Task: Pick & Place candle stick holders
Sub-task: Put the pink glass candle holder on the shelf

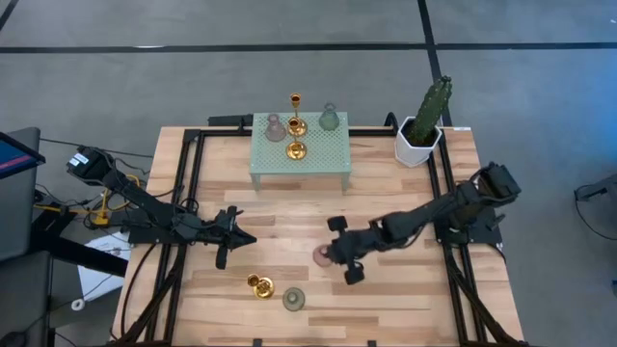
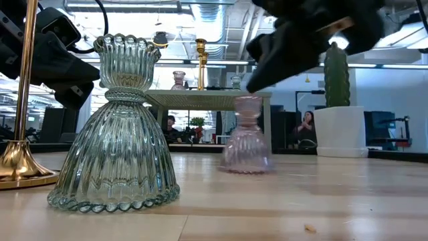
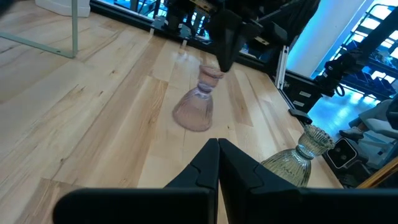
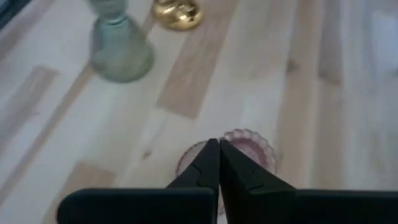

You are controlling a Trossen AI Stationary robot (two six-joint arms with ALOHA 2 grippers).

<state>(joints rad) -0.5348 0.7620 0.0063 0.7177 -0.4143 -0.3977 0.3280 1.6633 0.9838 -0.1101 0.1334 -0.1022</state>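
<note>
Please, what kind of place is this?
Probably a robotics lab in an open office: a wooden table framed by rails carries two robot arms, ceiling ducts are exposed, and a person sits among desks behind.

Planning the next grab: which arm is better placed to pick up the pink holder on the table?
The right. Its hand hangs right over the pink holder, fingers shut, so it must open first. The left hand, also shut, sits apart from it, nearer the gold holder and green holder.

Ribbed pink holder point(image 2: 247, 137), mint perforated stand point(image 1: 300, 149)
</note>
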